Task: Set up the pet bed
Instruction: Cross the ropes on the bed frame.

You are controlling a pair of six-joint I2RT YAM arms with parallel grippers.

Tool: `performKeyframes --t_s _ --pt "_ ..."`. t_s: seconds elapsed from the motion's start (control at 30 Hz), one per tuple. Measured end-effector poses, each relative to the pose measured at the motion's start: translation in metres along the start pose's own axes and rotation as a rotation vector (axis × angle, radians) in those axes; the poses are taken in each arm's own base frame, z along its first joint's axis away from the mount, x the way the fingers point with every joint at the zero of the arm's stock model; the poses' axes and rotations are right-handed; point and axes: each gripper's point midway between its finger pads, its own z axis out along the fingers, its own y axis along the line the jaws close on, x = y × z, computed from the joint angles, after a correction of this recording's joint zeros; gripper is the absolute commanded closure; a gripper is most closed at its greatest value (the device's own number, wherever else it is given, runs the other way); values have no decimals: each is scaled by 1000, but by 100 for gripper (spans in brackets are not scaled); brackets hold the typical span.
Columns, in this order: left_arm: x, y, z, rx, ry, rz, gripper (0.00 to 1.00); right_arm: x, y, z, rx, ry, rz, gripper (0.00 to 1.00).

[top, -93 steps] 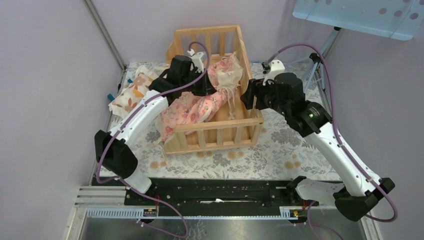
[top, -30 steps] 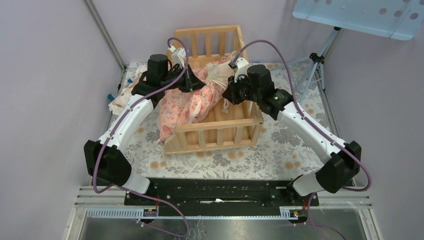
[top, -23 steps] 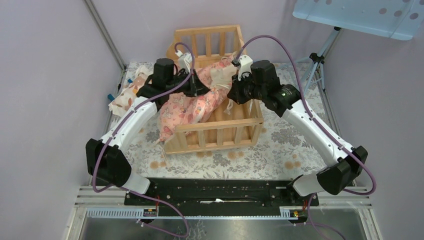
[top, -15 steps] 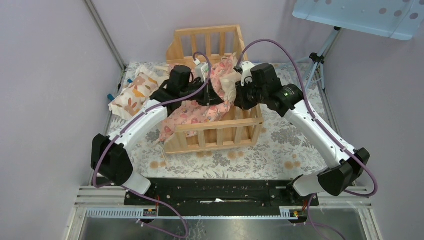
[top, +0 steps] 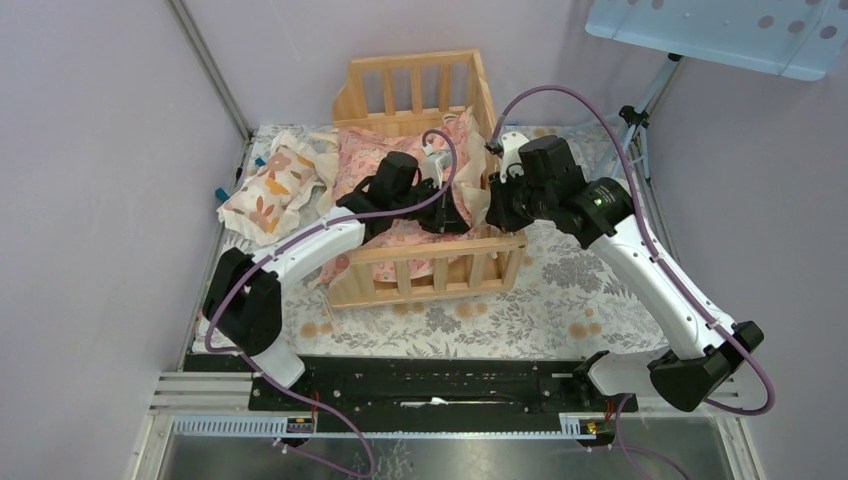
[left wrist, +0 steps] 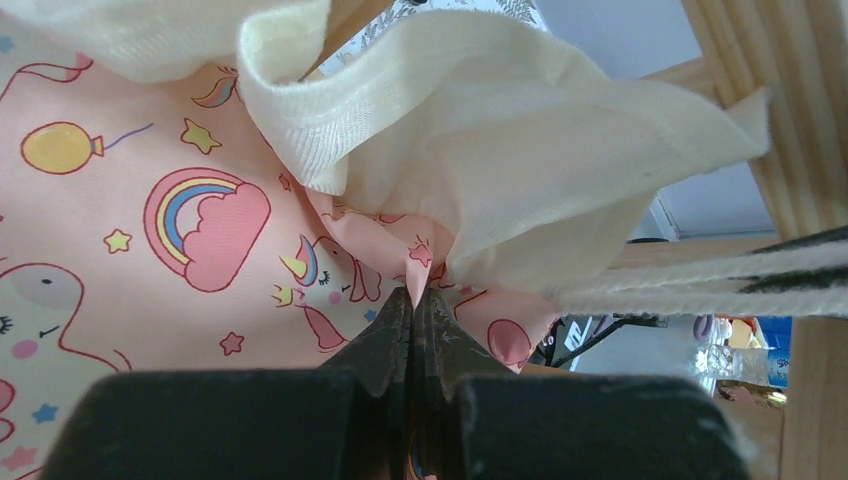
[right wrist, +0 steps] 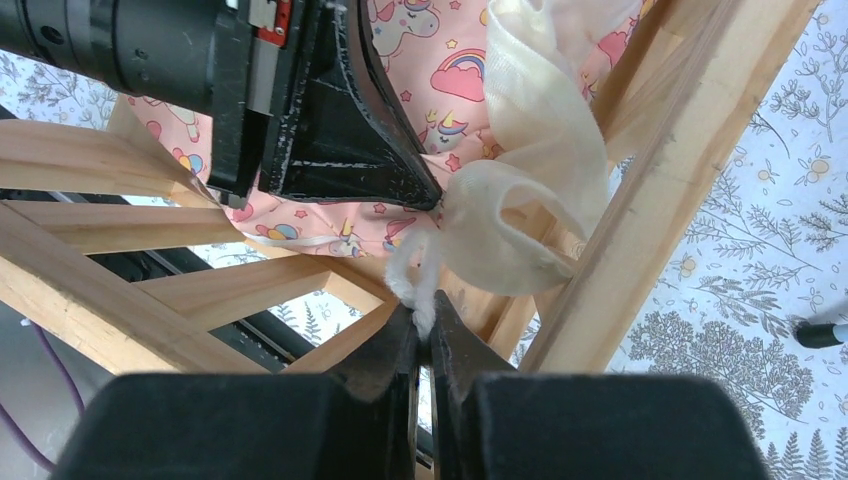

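Observation:
The pet bed [top: 440, 248] is a light wooden crib-like frame in the middle of the table. A pink unicorn-print cushion [top: 375, 160] with a cream ruffle lies spread inside it. My left gripper [top: 464, 220] sits at the bed's near right corner and is shut on a fold of the pink fabric [left wrist: 412, 292], just under the ruffle [left wrist: 500, 170]. My right gripper [top: 493, 214] is right beside it at the right rail [right wrist: 690, 150]. It is shut on the cushion's white tie cord [right wrist: 425, 318], and the left gripper's fingers [right wrist: 370, 150] show just above.
A small cream pillow with orange leaf prints [top: 265, 185] lies left of the bed on the floral cloth [top: 560, 300]. A tripod [top: 630, 120] and a light blue perforated panel [top: 720, 30] stand at the back right. A black tripod foot rests on the cloth.
Both grippers have moved toward the bed's near right corner, pulling the cushion along. The cushion hung over the left rail before; it now lies spread inside the bed.

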Motion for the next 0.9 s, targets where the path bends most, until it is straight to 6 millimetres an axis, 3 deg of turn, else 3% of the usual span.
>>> performKeyframes --t_s 0.47,0.53,0.63,0.9 --pt "22 -12 37 40 42 7 100 5 -1 -5 13 22 -19 88" --pt "22 -13 38 43 38 8 100 5 -2 -6 16 24 -21 83" --pt "22 -15 38 47 38 6 100 3 -2 -8 19 16 -23 65" --pt "27 -14 38 47 47 1 100 -8 -5 -31 47 -65 -35 53"
